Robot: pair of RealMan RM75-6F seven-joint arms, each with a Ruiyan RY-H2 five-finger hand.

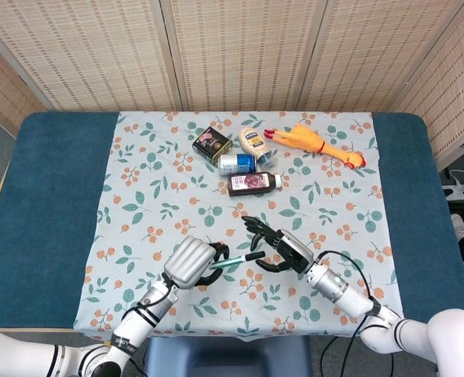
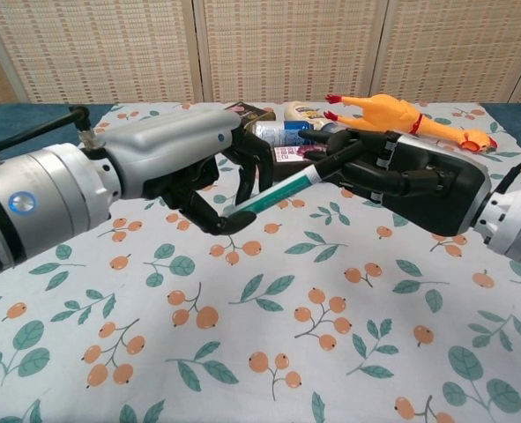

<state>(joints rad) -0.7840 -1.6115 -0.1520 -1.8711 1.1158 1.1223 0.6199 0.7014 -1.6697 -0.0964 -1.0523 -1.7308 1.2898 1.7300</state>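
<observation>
My left hand [image 2: 198,172] grips the teal end of a pen [image 2: 278,190], fingers curled round it. My right hand [image 2: 401,176] is open at the pen's dark far-right end, its fingers spread. The pen hangs between them above the floral cloth [image 1: 145,212]. Farther off lie a dark bottle [image 1: 253,182], a can [image 1: 236,163] and a rubber chicken [image 1: 314,144].

Left hand [image 1: 191,262] gripped a green pen [image 1: 233,261] reaching toward the right hand's open fingers; a dark bottle [image 1: 253,182] lay well beyond the fingertips.
</observation>
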